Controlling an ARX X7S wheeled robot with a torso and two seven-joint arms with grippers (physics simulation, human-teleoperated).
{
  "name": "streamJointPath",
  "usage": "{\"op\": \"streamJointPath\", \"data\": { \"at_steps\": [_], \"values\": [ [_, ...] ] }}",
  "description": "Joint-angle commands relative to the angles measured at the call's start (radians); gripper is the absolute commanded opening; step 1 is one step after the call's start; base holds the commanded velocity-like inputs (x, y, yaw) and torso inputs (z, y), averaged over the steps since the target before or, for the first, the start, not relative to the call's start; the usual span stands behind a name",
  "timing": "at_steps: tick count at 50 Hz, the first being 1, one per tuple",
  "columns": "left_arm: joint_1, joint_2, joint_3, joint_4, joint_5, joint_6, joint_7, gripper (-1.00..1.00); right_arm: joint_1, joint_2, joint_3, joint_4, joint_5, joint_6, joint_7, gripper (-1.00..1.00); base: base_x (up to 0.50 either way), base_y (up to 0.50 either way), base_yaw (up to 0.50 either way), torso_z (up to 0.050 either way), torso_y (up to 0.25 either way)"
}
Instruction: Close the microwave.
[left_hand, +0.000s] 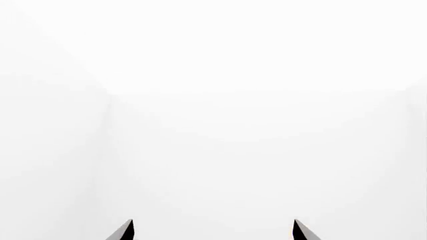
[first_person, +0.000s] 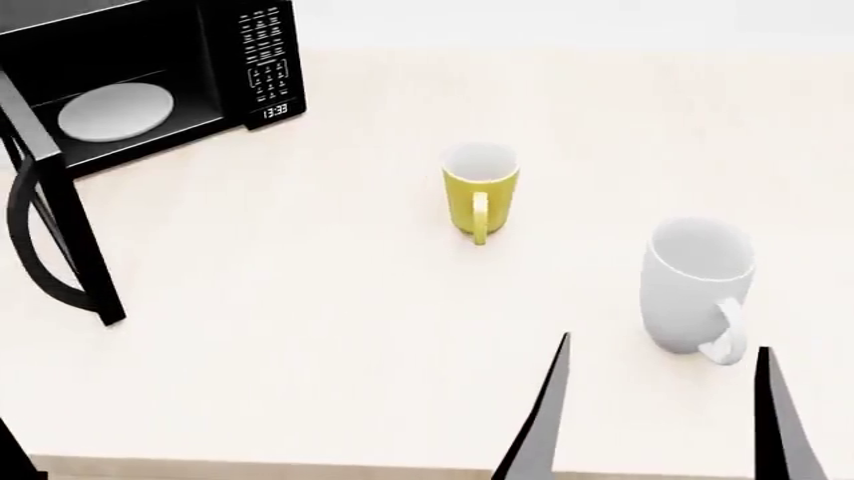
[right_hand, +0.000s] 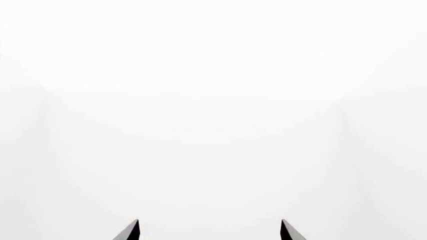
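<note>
Here, 1 microwave (first_person: 160, 80) door ajar, 2 mugs (first_person: 481, 190), right hand (first_person: 661, 420) and left hand (left_hand: 213, 231) fingers apart.

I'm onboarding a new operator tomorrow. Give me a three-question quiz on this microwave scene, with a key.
1. True or false: the microwave door is shut.
2. Which mug stands nearer the microwave: A) the yellow mug, B) the white mug?
3. Fill in: on the head view, the right claw shows its two fingers ____ with nothing between them.

Key: 1 false, the door hangs open and the white plate inside shows. 2 A. 3 apart.
</note>
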Motion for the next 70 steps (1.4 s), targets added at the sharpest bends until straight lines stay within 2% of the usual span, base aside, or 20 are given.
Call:
{"op": "streamJointPath", "data": {
  "at_steps": [1,42,45,52,70],
  "values": [
    [0.005,0.005,-0.009,0.032,0.011,-0.032,0.006,1.0,-0.009,-0.002,0.002,-0.01,-0.021,-0.016,-0.013,1.0,0.01,0.5,0.0,0.0,0.0],
    [0.007,-0.03,0.017,0.007,0.005,-0.011,-0.029,1.0,-0.01,0.034,-0.034,-0.002,-0.023,-0.022,0.022,1.0,0.01,0.5,0.0,0.0,0.0],
    [0.006,-0.032,0.021,0.008,0.006,-0.015,-0.031,1.0,-0.012,0.039,-0.058,-0.019,-0.077,-0.002,0.011,1.0,0.01,0.11,0.0,0.0,0.0],
    [0.007,-0.037,0.026,0.003,0.008,-0.013,-0.035,1.0,-0.016,0.063,-0.091,-0.043,0.015,0.025,-0.033,1.0,0.03,0.0,0.0,0.0,0.0],
    [0.004,-0.049,0.037,-0.013,0.004,-0.008,-0.046,1.0,-0.012,0.077,-0.107,-0.04,-0.006,0.039,-0.027,1.0,0.49,0.0,0.0,0.0,0.0]
  ]
}}
